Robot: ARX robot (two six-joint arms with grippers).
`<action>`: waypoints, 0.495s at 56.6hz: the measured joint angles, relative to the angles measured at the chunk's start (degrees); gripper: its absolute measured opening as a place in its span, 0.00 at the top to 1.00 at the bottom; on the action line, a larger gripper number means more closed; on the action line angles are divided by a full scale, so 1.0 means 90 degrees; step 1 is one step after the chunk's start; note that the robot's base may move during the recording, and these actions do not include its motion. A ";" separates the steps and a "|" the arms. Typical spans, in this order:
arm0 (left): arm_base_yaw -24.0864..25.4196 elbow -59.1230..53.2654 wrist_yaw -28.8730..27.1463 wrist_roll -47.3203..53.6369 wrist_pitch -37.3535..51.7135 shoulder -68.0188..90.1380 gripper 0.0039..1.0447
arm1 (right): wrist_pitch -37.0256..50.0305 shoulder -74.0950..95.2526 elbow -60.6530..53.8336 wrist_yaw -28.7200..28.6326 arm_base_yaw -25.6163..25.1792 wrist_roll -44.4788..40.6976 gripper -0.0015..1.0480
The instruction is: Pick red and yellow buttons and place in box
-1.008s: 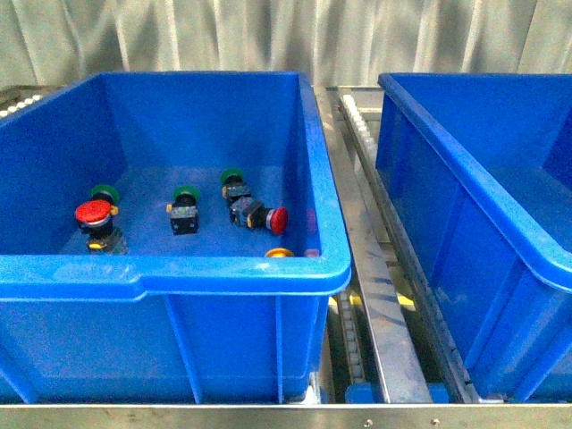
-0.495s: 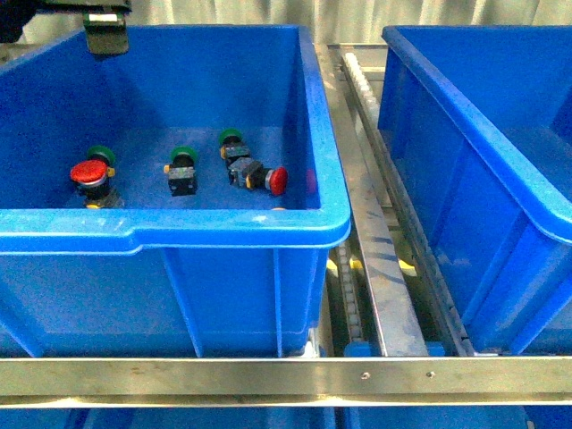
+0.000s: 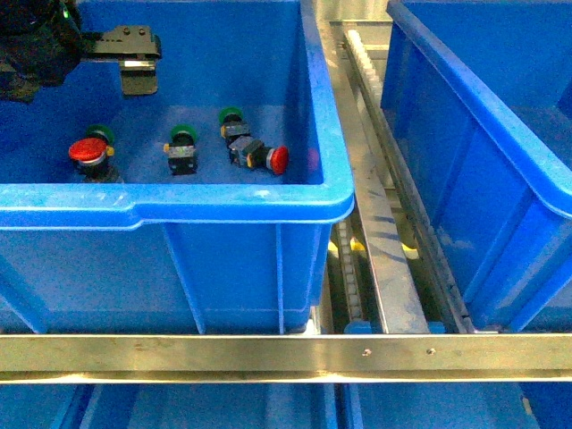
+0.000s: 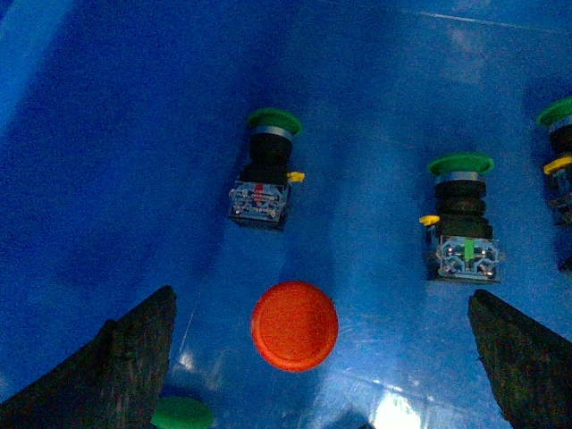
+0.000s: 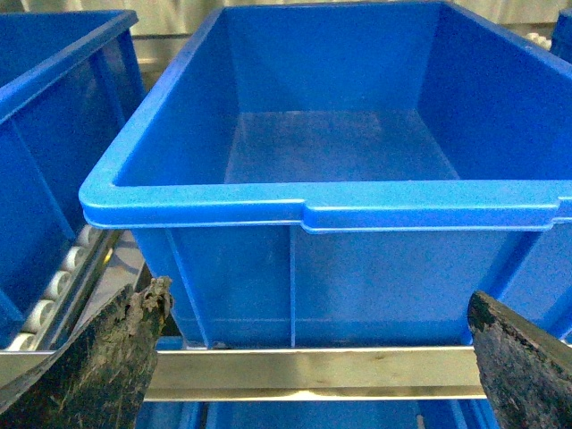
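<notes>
Left gripper [image 4: 319,299] spread wide, empty, hovering over red button [image 4: 294,326], centred between its fingers

In the left blue bin [image 3: 223,204] we see switches with green caps lying on the floor. The middle green switch [image 3: 182,148] lies on its side, cap towards twelve o'clock. From it, the right green switch [image 3: 232,121] sits at about two o'clock and the left green switch [image 3: 101,135] at about ten o'clock, all apart from one another. At three o'clock of the bin run a steel channel [image 3: 386,268] and a roller rail [image 3: 359,55]. A metal crossbar [image 3: 223,355] spans the six o'clock side.
</notes>
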 joint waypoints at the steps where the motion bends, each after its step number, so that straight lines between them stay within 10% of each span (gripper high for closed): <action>1: 0.0000 0.0010 0.0002 0.0000 0.0000 0.0012 0.07 | 0.0000 0.0000 0.0000 0.0000 0.0000 -0.0002 0.06; 28: 0.0053 0.0187 -0.0032 0.0002 -0.0126 0.0437 0.07 | 0.0000 0.0000 0.0000 0.0000 0.0000 -0.0002 0.06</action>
